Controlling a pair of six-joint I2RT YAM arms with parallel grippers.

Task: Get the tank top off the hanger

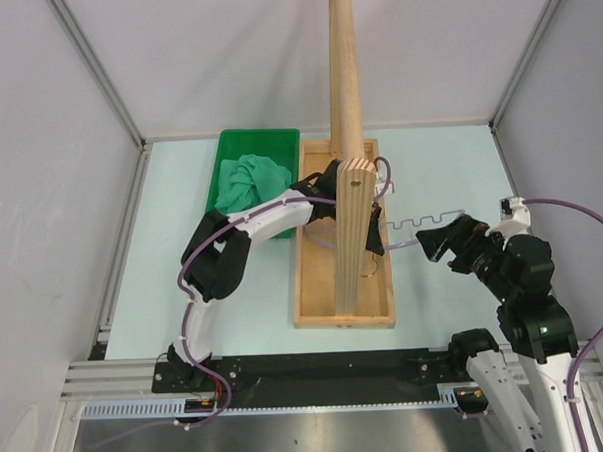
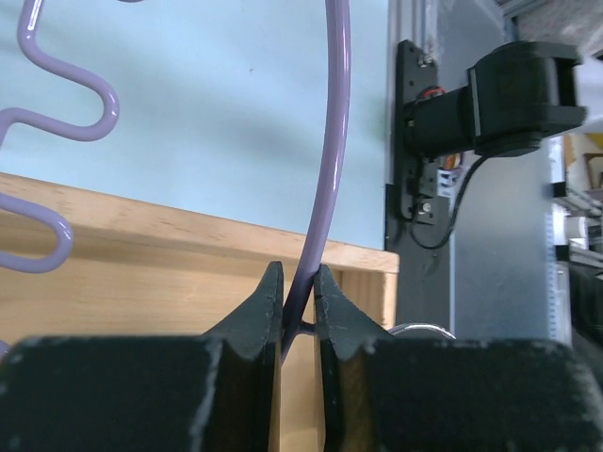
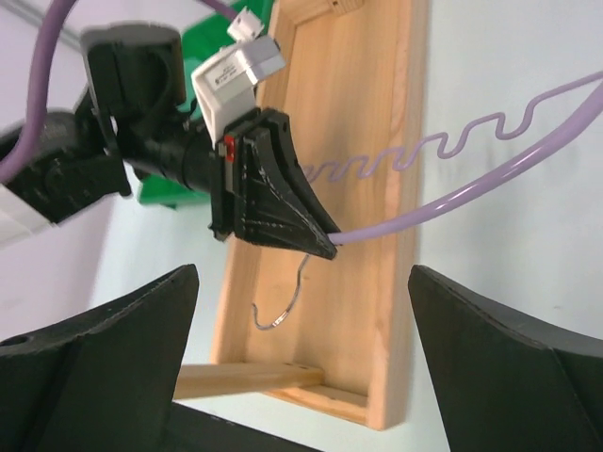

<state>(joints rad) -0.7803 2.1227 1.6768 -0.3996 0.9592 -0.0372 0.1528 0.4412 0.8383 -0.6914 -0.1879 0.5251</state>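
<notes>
The teal tank top (image 1: 247, 180) lies crumpled in the green tray (image 1: 260, 135), apart from the hanger. The lavender hanger (image 1: 421, 222) is bare. My left gripper (image 1: 370, 231), partly hidden behind the wooden pole in the top view, is shut on the hanger (image 2: 332, 141) near its neck; its jaws (image 2: 300, 297) pinch the thin bar. In the right wrist view the left gripper (image 3: 318, 243) holds the hanger (image 3: 452, 202) over the wooden base, with the metal hook (image 3: 283, 301) hanging below. My right gripper (image 1: 439, 239) stands wide open by the wavy arm, (image 3: 301, 273) holding nothing.
A tall wooden pole (image 1: 348, 134) rises from a wooden box base (image 1: 344, 319) in the middle of the table. The green tray sits just left of it at the back. Metal frame posts and white walls bound the table on both sides.
</notes>
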